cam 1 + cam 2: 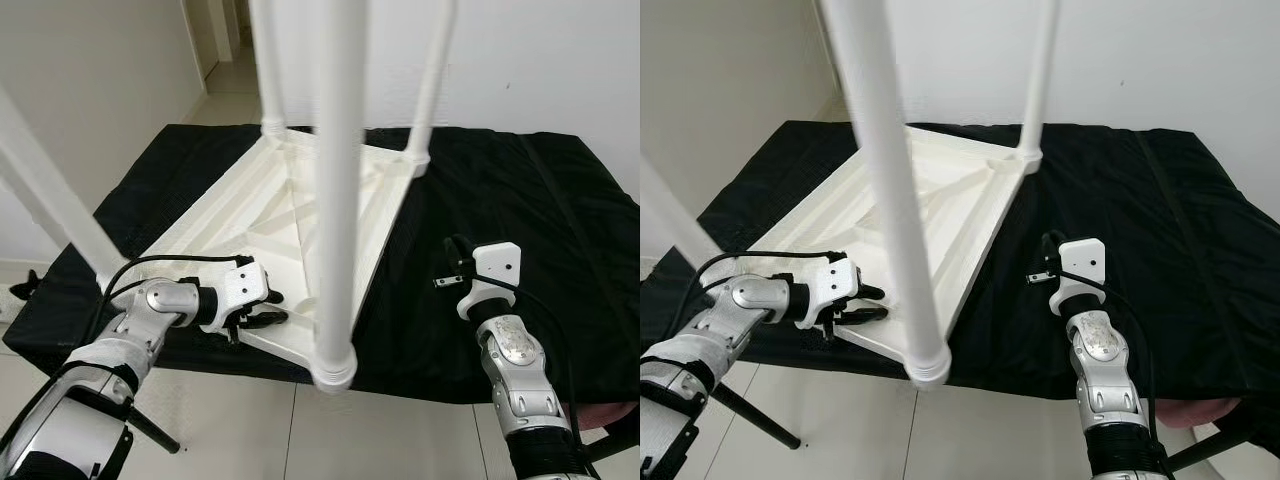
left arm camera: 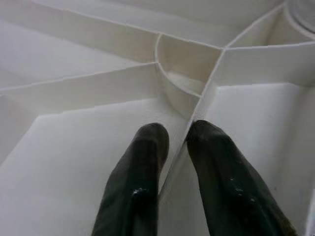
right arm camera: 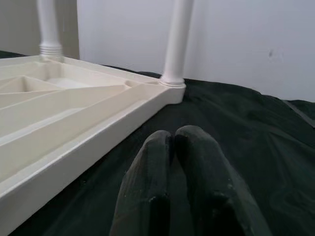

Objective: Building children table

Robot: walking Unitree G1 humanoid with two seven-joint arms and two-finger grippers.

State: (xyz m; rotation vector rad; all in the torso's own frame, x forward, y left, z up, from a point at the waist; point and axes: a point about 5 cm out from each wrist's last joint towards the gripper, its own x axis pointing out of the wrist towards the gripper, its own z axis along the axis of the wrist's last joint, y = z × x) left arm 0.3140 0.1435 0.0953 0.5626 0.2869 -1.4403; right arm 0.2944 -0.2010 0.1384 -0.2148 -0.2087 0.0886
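A white plastic children's table [image 1: 290, 210] lies upside down on a black cloth [image 1: 520, 200], its legs pointing up. The nearest leg [image 1: 338, 200] stands in its corner socket close to me. My left gripper [image 1: 265, 308] rests on the table's near-left edge. In the left wrist view its fingers [image 2: 147, 147] sit either side of a thin rib [image 2: 197, 105] on the underside, parted a little. My right gripper [image 1: 458, 248] hovers over the cloth to the right of the table, shut and holding nothing [image 3: 173, 135].
The cloth-covered surface ends at a front edge [image 1: 420, 385] above a tiled floor [image 1: 250, 430]. White walls stand behind, with a doorway [image 1: 225, 40] at the far left. More legs rise at the far left [image 1: 268, 70], far right [image 1: 430, 90] and left [image 1: 50, 200].
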